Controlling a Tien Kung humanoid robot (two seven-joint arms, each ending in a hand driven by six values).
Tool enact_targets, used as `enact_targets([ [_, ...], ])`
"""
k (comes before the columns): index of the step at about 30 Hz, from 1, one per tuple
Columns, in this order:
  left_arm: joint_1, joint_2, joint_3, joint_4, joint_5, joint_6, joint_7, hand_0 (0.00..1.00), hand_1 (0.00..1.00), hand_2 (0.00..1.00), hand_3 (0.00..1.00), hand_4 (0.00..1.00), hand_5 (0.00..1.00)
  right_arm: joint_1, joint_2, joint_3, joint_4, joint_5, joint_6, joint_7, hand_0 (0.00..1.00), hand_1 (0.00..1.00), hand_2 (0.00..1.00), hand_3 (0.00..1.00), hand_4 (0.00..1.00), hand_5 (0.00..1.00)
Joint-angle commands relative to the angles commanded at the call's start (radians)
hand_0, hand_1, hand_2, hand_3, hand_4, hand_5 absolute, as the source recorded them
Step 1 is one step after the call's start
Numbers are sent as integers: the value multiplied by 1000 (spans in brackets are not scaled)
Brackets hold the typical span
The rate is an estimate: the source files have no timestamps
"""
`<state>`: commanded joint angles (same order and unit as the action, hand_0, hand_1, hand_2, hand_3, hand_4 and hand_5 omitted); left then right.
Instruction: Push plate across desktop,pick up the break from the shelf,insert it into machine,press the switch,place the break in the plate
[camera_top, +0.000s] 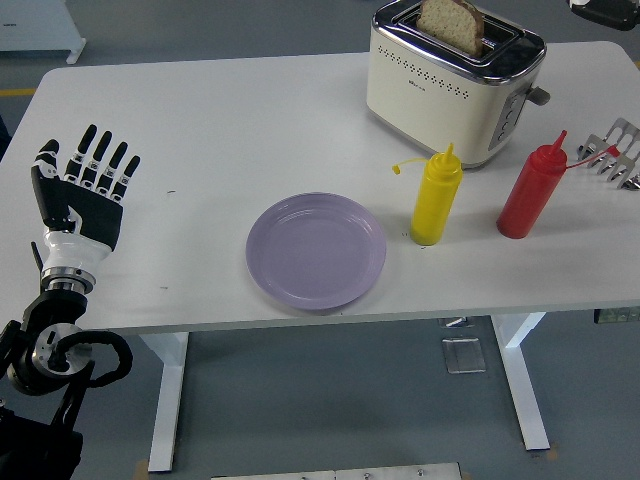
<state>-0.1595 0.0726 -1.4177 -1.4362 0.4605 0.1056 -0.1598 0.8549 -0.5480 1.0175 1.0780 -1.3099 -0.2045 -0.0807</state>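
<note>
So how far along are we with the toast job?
Bread slice sits in the cream toaster, so insertion looks done. Nothing is in hand: the left hand is open at the table's left edge, the right is barely visible. Still left: placing the bread on the empty purple plate.

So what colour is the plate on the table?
The plate is light purple, plain with no pattern. It shows clearly in the head view.

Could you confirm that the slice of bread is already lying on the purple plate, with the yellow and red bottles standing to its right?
Not quite: the bread still stands in the toaster slot, and the purple plate is bare, as the head view shows. The yellow bottle and red bottle do stand to the plate's right.
</note>
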Motion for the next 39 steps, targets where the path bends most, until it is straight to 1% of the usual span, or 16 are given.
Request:
enact_targets([
  [2,-1,0,-1,0,0,0,0,854,865,878,783,542,998,-3,0,13,11,62,-11,21,804,778,920,935,577,431],
  [3,-1,0,-1,0,0,0,0,854,864,878,781,542,998,-5,0,20,16,88,-16,31,789,760,869,880,527,409],
  [7,-3,0,-2,0,-1,1,0,854,864,878,781,542,998,-10,2,50,34,211,-20,53,789,760,869,880,527,409],
  [9,-3,0,-3,-1,-1,1,-1,854,864,876,782,541,998,-12,3,63,40,274,-14,54,782,760,855,859,525,401],
  [14,-2,0,-4,-1,-1,1,-1,854,864,876,782,541,998,-11,7,77,48,412,-1,50,782,760,855,859,525,401],
  [15,-2,0,-5,-2,-1,1,-1,853,863,876,781,542,998,-8,9,75,46,432,-1,50,792,764,851,855,526,380],
  [18,-3,0,-6,-2,-1,1,-1,853,863,876,781,542,998,7,21,63,30,470,4,39,792,764,851,855,526,380],
  [20,-4,0,-6,-2,-1,1,-1,853,863,876,781,542,998,23,31,49,12,464,7,34,792,764,851,855,526,380],
  [21,-4,0,-6,-2,-1,1,0,852,863,876,782,541,998,30,35,42,3,459,8,33,826,779,852,851,569,387],
  [26,-7,1,-8,-3,-1,1,-1,852,863,876,782,541,998,99,72,-16,-78,375,29,13,826,779,852,851,569,387],
  [27,-7,1,-8,-4,-1,1,-1,851,863,876,781,542,998,111,79,-26,-93,359,34,9,857,818,852,848,620,403],
  [32,-9,2,-10,-5,-2,1,-1,851,863,876,781,542,998,202,140,-108,-204,234,68,-13,857,818,852,848,620,403],
  [33,-9,2,-10,-5,-2,1,-1,851,863,876,781,542,998,209,144,-114,-215,220,70,-14,858,794,846,843,671,396],
  [35,-9,3,-12,-6,-2,1,0,851,863,876,781,542,998,250,173,-157,-265,156,87,-24,858,794,846,843,671,396],
  [38,-7,3,-13,-6,-2,1,-1,851,863,876,781,542,998,300,204,-214,-334,58,105,-36,858,794,846,843,671,396],
  [39,-6,3,-14,-6,-2,1,-1,852,863,877,782,542,998,320,219,-238,-361,23,116,-42,827,780,802,829,714,392],
])
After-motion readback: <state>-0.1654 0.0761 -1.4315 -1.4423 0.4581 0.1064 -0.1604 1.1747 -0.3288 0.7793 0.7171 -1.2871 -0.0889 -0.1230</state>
